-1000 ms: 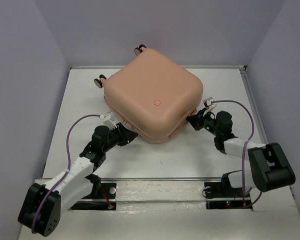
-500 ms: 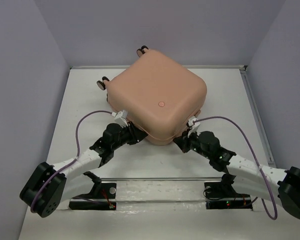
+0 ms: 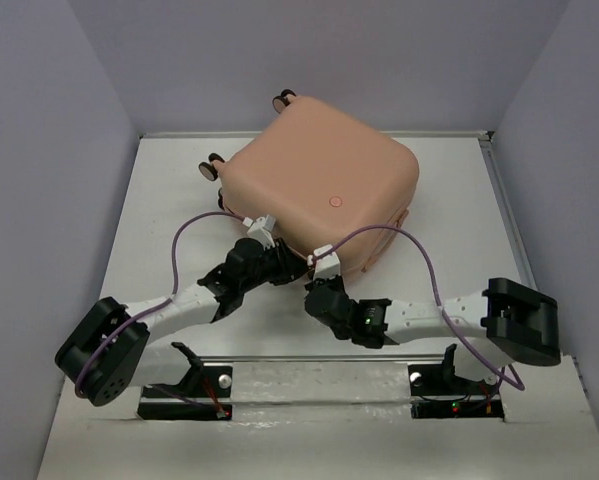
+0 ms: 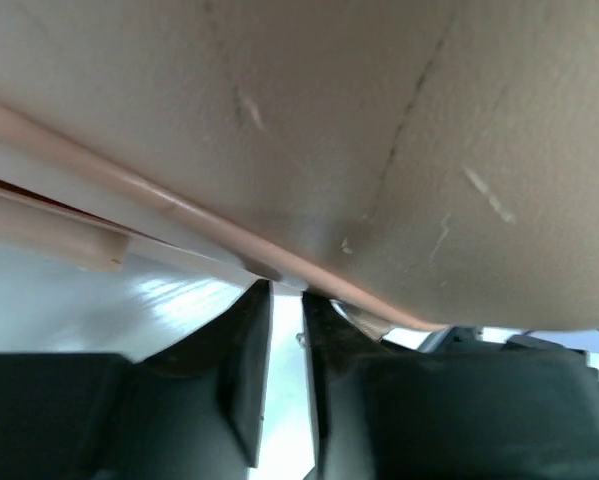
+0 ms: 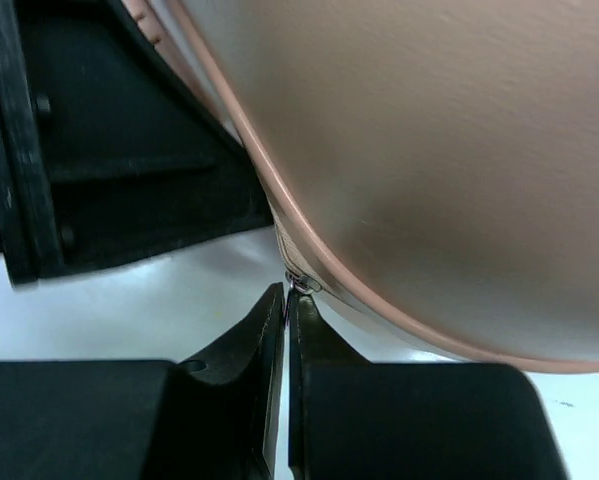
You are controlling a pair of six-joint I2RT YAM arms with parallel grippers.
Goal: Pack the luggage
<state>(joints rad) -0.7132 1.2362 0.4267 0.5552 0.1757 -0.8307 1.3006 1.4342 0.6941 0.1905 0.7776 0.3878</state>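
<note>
The peach-pink luggage (image 3: 319, 190) lies shut on the white table, round button mark (image 3: 330, 201) up, wheels (image 3: 211, 166) at the far left. My left gripper (image 3: 291, 262) is at its near corner; in the left wrist view (image 4: 287, 290) the jaws stand a narrow gap apart, tips against the shell's rim (image 4: 209, 225), nothing between them. My right gripper (image 3: 314, 290) is just beside it at the same corner. In the right wrist view (image 5: 286, 290) it is shut on the small metal zipper pull (image 5: 299, 284) under the shell (image 5: 429, 150).
The white table (image 3: 449, 250) is walled by grey panels at the left, back and right. A metal rail (image 3: 309, 358) with the arm bases runs along the near edge. Purple cables loop over both arms close to the suitcase.
My right gripper has swept left along the suitcase's near edge, from its right side to the near corner. My left gripper has moved right towards that corner. The suitcase has turned and shifted slightly.
</note>
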